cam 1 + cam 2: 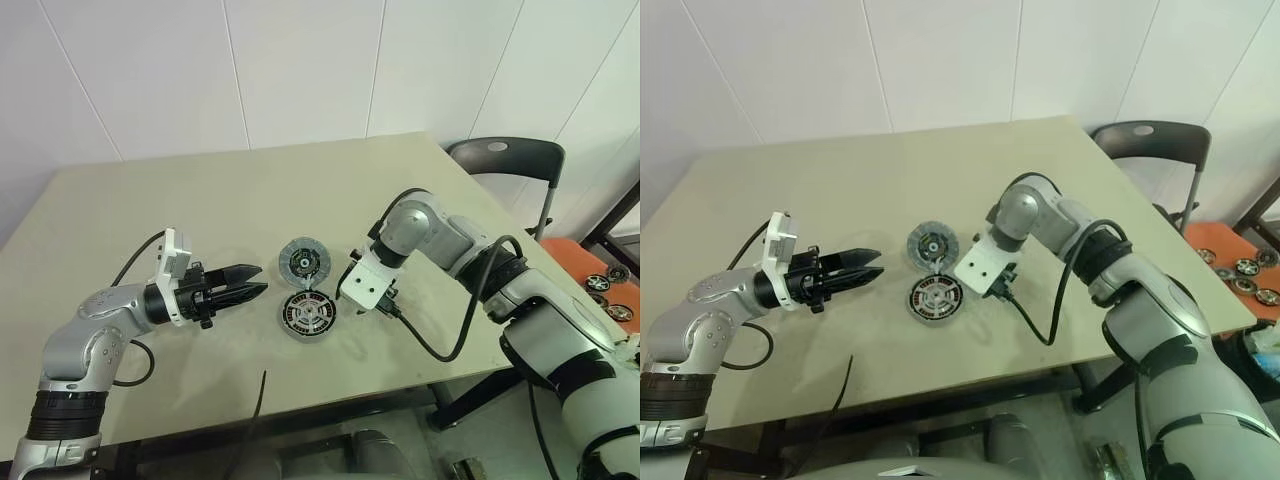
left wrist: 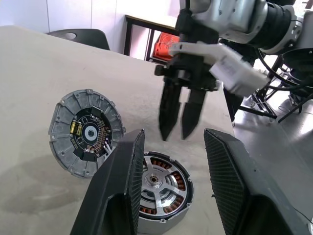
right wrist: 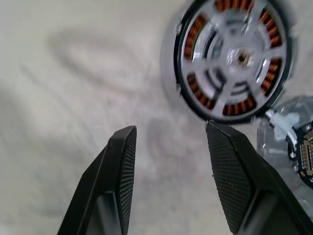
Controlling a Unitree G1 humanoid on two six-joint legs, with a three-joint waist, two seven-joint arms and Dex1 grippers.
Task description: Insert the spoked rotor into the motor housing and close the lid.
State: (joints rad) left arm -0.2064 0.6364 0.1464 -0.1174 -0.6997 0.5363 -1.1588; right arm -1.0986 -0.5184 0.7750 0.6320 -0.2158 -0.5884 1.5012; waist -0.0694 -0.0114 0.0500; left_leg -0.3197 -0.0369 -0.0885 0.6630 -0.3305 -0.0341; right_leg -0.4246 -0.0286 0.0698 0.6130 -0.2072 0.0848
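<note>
Spoked rotor (image 2: 159, 183) is seen already seated in the motor housing (image 1: 306, 315) on the bench (image 1: 200, 200). Lid (image 1: 304, 263) lies just beyond it, propped at a tilt. Right end effector (image 2: 180, 128) — open, empty, pointed down — hangs just right of both and nearer; left end effector (image 1: 252, 282) — open, empty, level — is aimed from the left.

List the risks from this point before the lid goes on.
1. The lid lies touching the motor housing, joined by a white wire; lifting it carelessly could drag the housing.
2. The right gripper hangs open, empty, just beside the housing and could knock it.
3. The spoked rotor may not be fully seated; I cannot tell.
</note>
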